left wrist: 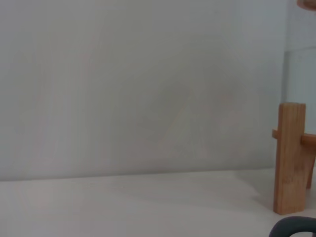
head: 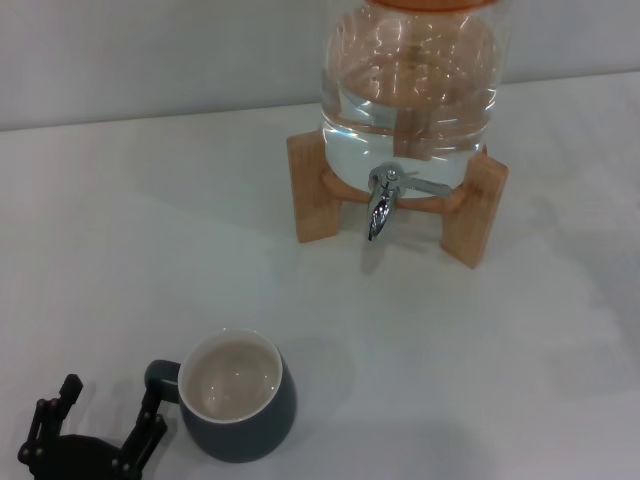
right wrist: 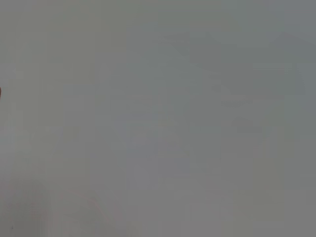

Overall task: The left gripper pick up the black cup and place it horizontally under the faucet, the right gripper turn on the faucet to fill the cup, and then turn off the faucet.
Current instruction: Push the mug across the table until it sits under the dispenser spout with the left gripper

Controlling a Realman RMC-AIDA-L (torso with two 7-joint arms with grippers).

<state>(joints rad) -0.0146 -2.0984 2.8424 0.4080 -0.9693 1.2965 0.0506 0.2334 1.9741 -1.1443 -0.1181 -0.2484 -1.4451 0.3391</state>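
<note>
facing left gripper (head: 105,415), black cup (head: 240,398)

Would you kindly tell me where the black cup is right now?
In the head view, the squat charcoal black cup stands upright on the white table near the front, left of the chrome faucet, its handle beside the open left gripper.

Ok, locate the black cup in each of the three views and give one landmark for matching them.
Head view: black cup at lower left, beside the open left gripper.
Left wrist view: only its handle's dark curve, at the lower right corner.
Right wrist view: not in it.
Shared landmark: the wooden stand, in the head and left wrist views.
</note>
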